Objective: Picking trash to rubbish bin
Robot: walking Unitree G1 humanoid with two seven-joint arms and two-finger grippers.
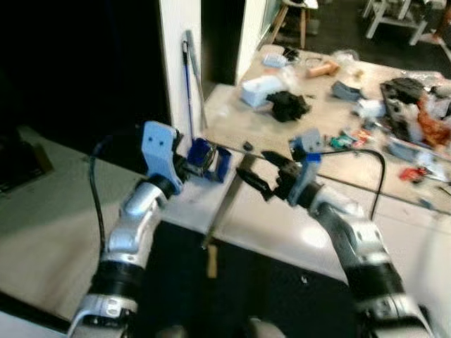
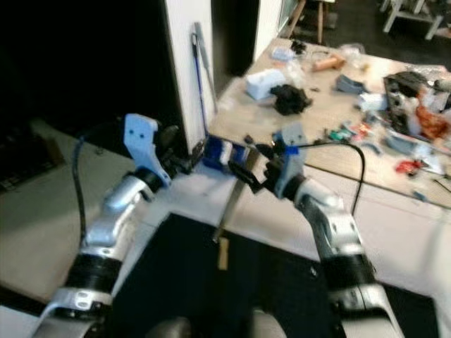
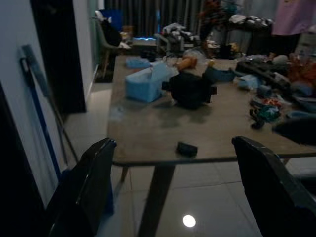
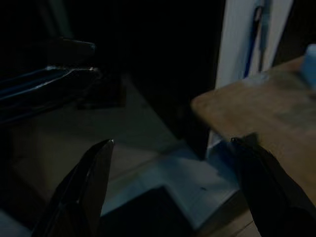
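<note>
A long wooden table [image 1: 232, 116] is seen at about one o'clock in the head views, strewn with clutter. Beneath the robot a dark mat [image 1: 282, 296] is laid on pale floor tiles [image 1: 49, 232]. At twelve o'clock a white wall edge [image 1: 176, 42] is met by a blue-handled mop [image 1: 190, 84] leaning against it.

Both silver arms are raised before the table's near corner. The left gripper [image 1: 204, 160] is held at eleven o'clock, its two black fingers [image 3: 91, 182] spread apart with nothing between them. The right gripper [image 1: 268, 172] is held at one o'clock, its fingers [image 4: 89, 182] likewise parted and empty, beside the table edge.

On the table top, the likely trash is spread: a pale blue box [image 3: 143, 84] toward the far left end, a black crumpled lump [image 3: 190, 90] just beside it, and a small dark piece [image 3: 187, 149] near the front edge. Coloured scraps [image 1: 349, 137] are scattered toward two o'clock.
</note>
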